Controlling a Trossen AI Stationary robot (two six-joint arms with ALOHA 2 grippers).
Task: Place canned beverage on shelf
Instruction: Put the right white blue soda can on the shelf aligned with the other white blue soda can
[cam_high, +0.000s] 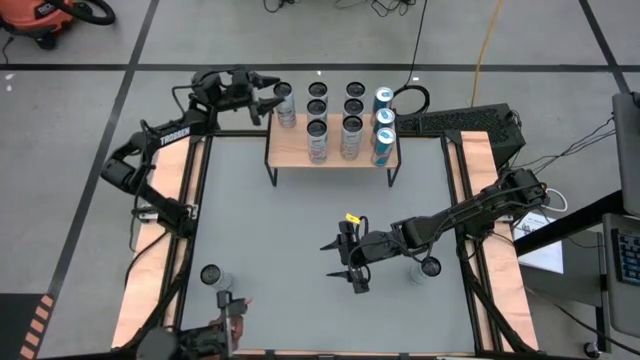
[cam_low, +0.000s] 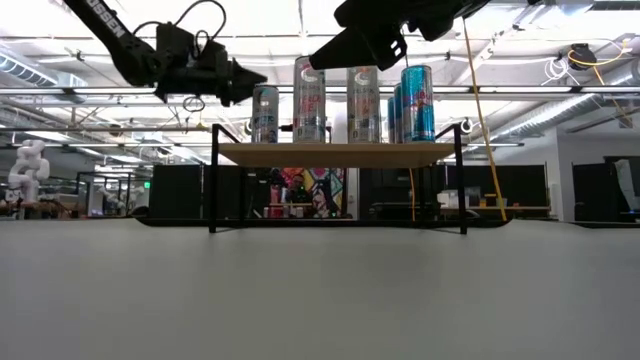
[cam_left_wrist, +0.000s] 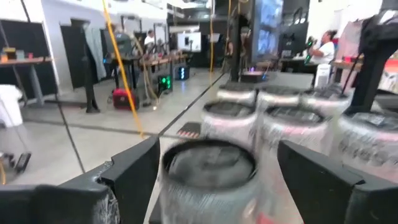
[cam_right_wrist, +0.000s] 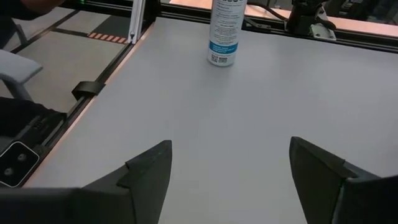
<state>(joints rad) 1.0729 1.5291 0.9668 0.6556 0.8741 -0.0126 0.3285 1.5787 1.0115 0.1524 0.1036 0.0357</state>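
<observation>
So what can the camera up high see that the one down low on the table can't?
Only the high view shows the loose can standing near the table's front left corner, and how the shelf cans are arranged in rows.

Only the low view shows the room behind the table, the shelf's black legs, and the space under the plank.

Both show the shelf with its cans, the left gripper with open fingers around the can at the shelf's left end, and the right gripper open and empty.
</observation>
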